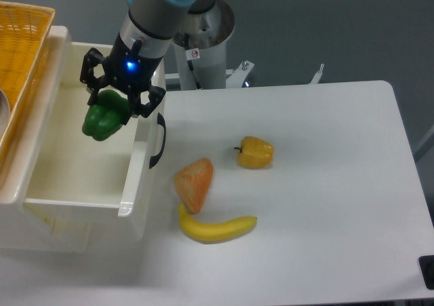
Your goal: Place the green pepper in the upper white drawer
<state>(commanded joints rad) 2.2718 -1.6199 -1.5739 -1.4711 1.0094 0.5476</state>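
The green pepper (104, 118) is glossy, dark green and lobed. It hangs in my gripper (114, 101), which is shut on its top. The pepper is above the inside of the upper white drawer (135, 170), near the drawer's right front wall. The drawer is pulled open, and its black curved handle (159, 140) faces the table. The drawer's inside shows nothing lying in it.
An orange-yellow woven basket (20, 48) sits at the top left above the drawer. On the white table lie a yellow pepper (255, 152), an orange wedge-shaped fruit (194, 183) and a banana (217, 228). The arm's base (203, 41) stands behind the table.
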